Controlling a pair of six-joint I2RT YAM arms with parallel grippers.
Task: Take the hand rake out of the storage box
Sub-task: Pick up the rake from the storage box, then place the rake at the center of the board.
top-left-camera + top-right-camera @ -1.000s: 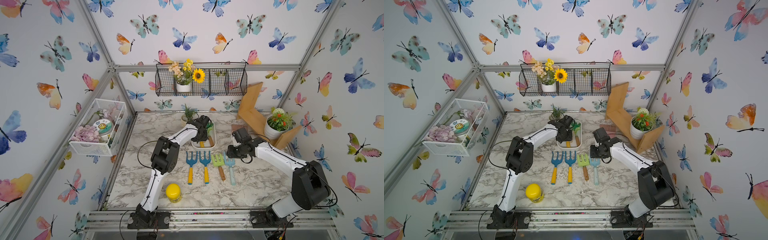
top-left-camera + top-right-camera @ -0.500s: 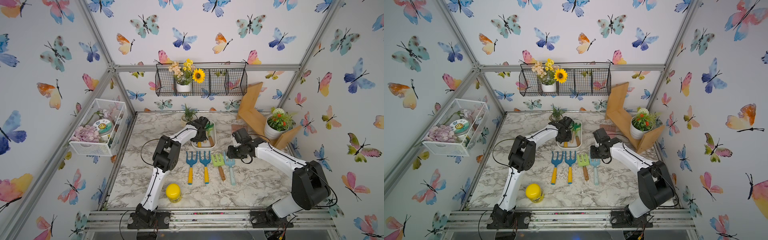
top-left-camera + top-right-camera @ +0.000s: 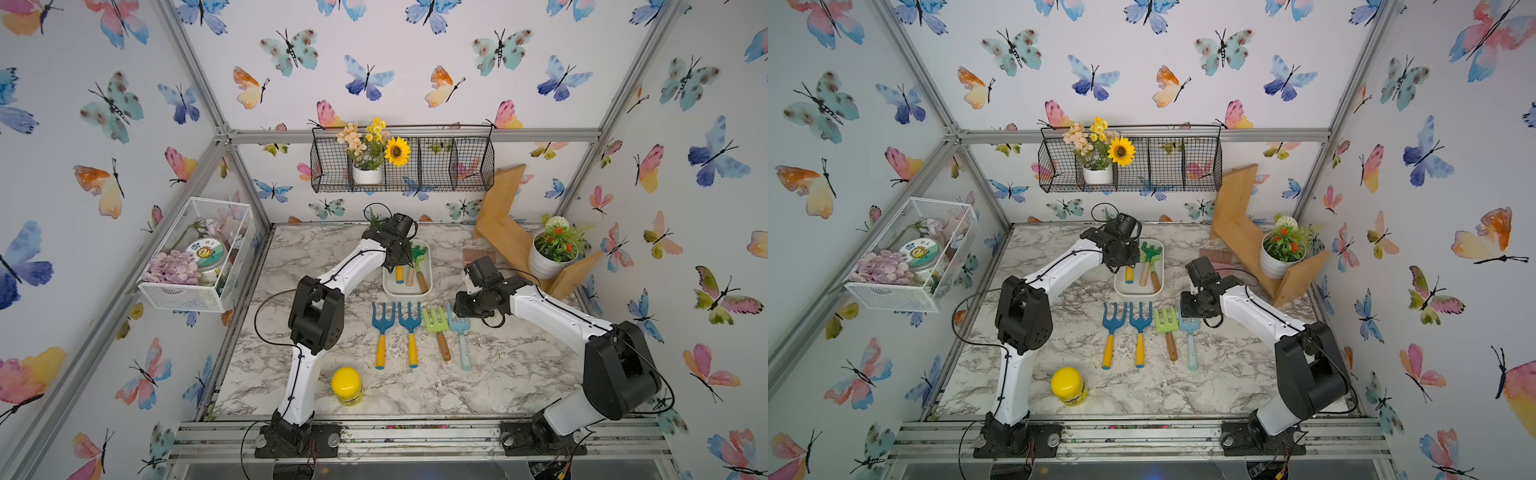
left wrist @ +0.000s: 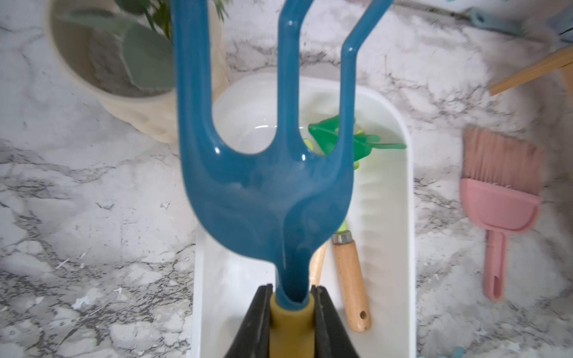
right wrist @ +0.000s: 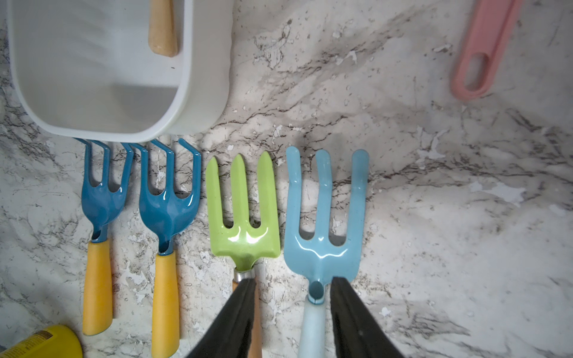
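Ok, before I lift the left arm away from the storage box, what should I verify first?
1. Left gripper shut on the hand rake's yellow handle: ok.
2. Hand rake clear of the storage box: cannot tell; in both top views its handle end shows inside the box outline.
3. Hand rake free of the green rake lying in the box: cannot tell; a tine overlaps it in the left wrist view.
4. Right gripper away from the box: ok; open, straddling the light blue rake on the table.
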